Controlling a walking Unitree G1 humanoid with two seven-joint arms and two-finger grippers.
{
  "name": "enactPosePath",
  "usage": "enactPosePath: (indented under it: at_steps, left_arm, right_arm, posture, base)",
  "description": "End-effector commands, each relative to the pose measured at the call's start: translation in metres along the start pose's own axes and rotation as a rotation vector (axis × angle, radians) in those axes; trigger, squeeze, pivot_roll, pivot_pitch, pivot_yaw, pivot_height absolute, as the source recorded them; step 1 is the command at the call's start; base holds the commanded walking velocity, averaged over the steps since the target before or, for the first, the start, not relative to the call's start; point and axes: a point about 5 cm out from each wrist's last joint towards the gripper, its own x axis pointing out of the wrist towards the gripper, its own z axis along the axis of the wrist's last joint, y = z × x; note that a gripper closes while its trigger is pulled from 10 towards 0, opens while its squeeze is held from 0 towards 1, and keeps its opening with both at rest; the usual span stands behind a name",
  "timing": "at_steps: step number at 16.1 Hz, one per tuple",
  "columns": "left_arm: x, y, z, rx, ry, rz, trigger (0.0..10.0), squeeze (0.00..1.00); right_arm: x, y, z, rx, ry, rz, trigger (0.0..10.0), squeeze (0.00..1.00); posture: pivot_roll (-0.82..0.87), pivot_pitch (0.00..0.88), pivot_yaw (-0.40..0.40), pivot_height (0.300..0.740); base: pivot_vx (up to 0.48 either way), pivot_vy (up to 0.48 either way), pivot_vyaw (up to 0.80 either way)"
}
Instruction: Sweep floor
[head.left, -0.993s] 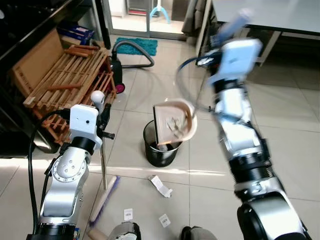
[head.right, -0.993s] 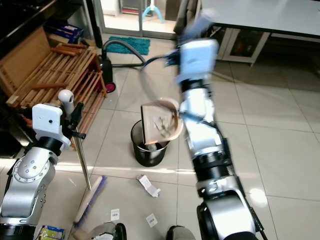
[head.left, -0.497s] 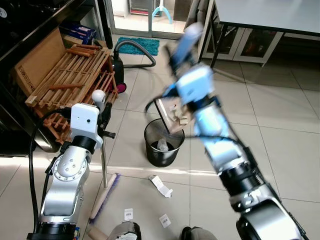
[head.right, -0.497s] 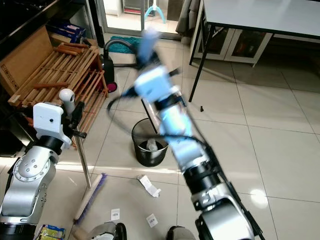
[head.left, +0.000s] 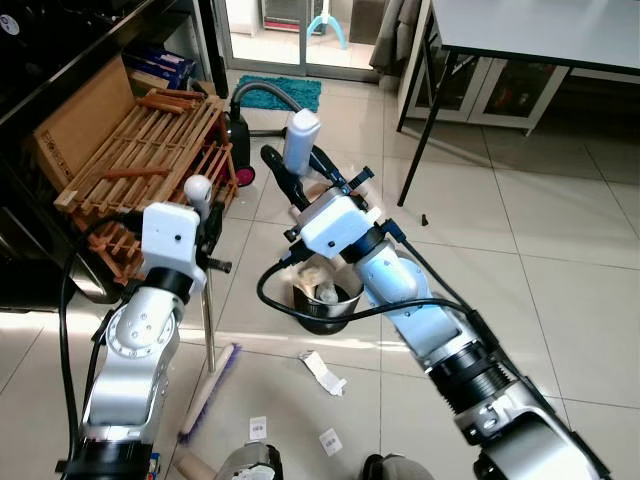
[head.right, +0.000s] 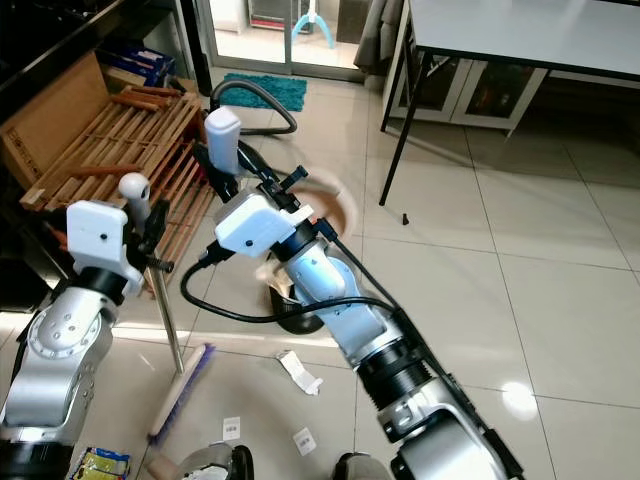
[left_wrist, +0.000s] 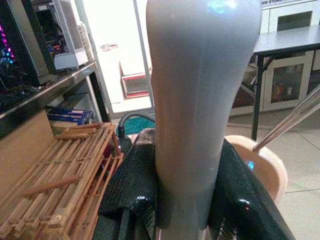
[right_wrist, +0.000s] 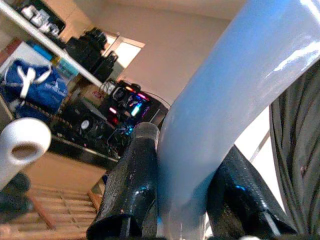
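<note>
Where the tiled floor (head.left: 560, 230) spreads out before the robot, a grey table (head.left: 560, 30) stands at the far right and a slatted wooden rack (head.left: 140, 150) leans at the left, with a vacuum cleaner (head.left: 237, 140) just beyond it and a teal mat (head.left: 285, 92) near the doorway. Between the two arms sits a black waste bin (head.left: 322, 305) with crumpled paper inside. The right arm reaches across above the bin, and the right gripper (head.left: 295, 180) is clamped around the pale blue-white handle (head.left: 300, 140) of a dustpan (head.right: 325, 210), whose beige pan shows blurred just behind the wrist; in the right wrist view both black fingers (right_wrist: 130, 185) press against that handle. The left gripper (head.left: 205, 225) is closed around the grey grip of the broom (head.left: 205, 300), which stands nearly upright beside the rack, its purple-bristled head (head.left: 210, 395) resting on the tiles near the robot's feet; the left wrist view shows the fingers (left_wrist: 132, 195) hugging the grip on both sides. A torn strip of paper (head.left: 322, 371) lies on the floor just in front of the bin, and two small white scraps (head.left: 328, 440) lie closer to the robot.
</note>
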Motion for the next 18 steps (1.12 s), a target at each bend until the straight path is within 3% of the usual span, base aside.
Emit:
enactPosePath:
  at_steps: [1, 3, 4, 5, 6, 7, 8, 11, 12, 15, 18]
  left_arm:
    - [0.003, -0.003, 0.004, 0.021, -0.022, -0.025, 10.0, 0.0]
    - [0.007, -0.004, 0.005, 0.022, -0.02, -0.029, 10.0, 0.0]
    - [0.008, -0.006, 0.004, 0.011, -0.021, -0.037, 10.0, 0.0]
    - [0.008, -0.006, 0.004, 0.01, -0.021, -0.039, 10.0, 0.0]
    - [0.01, -0.008, 0.003, 0.002, -0.021, -0.044, 10.0, 0.0]
    - [0.013, -0.011, 0.0, -0.01, -0.009, -0.047, 10.0, 0.0]
    - [0.013, -0.013, -0.004, -0.012, 0.006, -0.051, 10.0, 0.0]
    - [0.017, -0.015, -0.004, -0.01, 0.0, -0.058, 10.0, 0.0]
    - [0.018, -0.014, -0.004, -0.006, -0.005, -0.055, 10.0, 0.0]
    - [0.023, -0.009, -0.007, 0.028, 0.002, -0.006, 10.0, 0.0]
    - [0.022, -0.009, -0.009, 0.001, 0.011, 0.012, 10.0, 0.0]
  right_arm:
    - [0.007, -0.007, 0.007, -0.079, -0.042, 0.003, 10.0, 0.0]
    - [0.008, -0.052, 0.008, -0.159, -0.026, -0.195, 10.0, 0.0]
    - [0.003, -0.091, 0.007, -0.191, 0.009, -0.369, 10.0, 0.0]
    - [0.0, -0.102, 0.007, -0.203, 0.021, -0.414, 10.0, 0.0]
    - [-0.015, -0.136, 0.001, -0.245, 0.105, -0.538, 10.0, 0.0]
    - [-0.044, -0.169, -0.015, -0.255, 0.271, -0.646, 10.0, 0.0]
    - [-0.066, -0.183, -0.024, -0.235, 0.366, -0.707, 10.0, 0.0]
    - [-0.109, -0.196, -0.032, -0.257, 0.499, -0.841, 10.0, 0.0]
    - [-0.116, -0.196, -0.035, -0.268, 0.54, -0.845, 10.0, 0.0]
    - [-0.144, -0.178, -0.057, -0.112, 0.658, -0.921, 10.0, 0.0]
    - [-0.143, -0.157, -0.062, 0.094, 0.637, -0.957, 10.0, 0.0]
  posture:
    - [0.04, 0.087, 0.015, 0.74]
    - [0.04, 0.077, 0.029, 0.74]
    - [0.02, 0.069, 0.036, 0.74]
    - [0.02, 0.067, 0.036, 0.74]
    - [0.01, 0.059, 0.036, 0.74]
    - [0.0, 0.057, 0.038, 0.74]
    - [-0.01, 0.055, 0.04, 0.74]
    - [-0.02, 0.054, 0.04, 0.74]
    - [-0.02, 0.051, 0.039, 0.74]
    - [-0.02, 0.039, 0.034, 0.74]
    - [-0.01, 0.047, 0.03, 0.74]
  base:
    - [0.0, 0.0, 0.0]
    - [0.0, 0.0, 0.0]
    - [0.0, 0.0, 0.0]
    - [0.0, 0.0, 0.0]
    - [0.0, 0.0, 0.0]
    - [0.0, 0.0, 0.0]
    - [0.0, 0.0, 0.0]
    - [0.0, 0.0, 0.0]
    - [0.0, 0.0, 0.0]
    - [0.0, 0.0, 0.0]
    - [0.0, 0.0, 0.0]
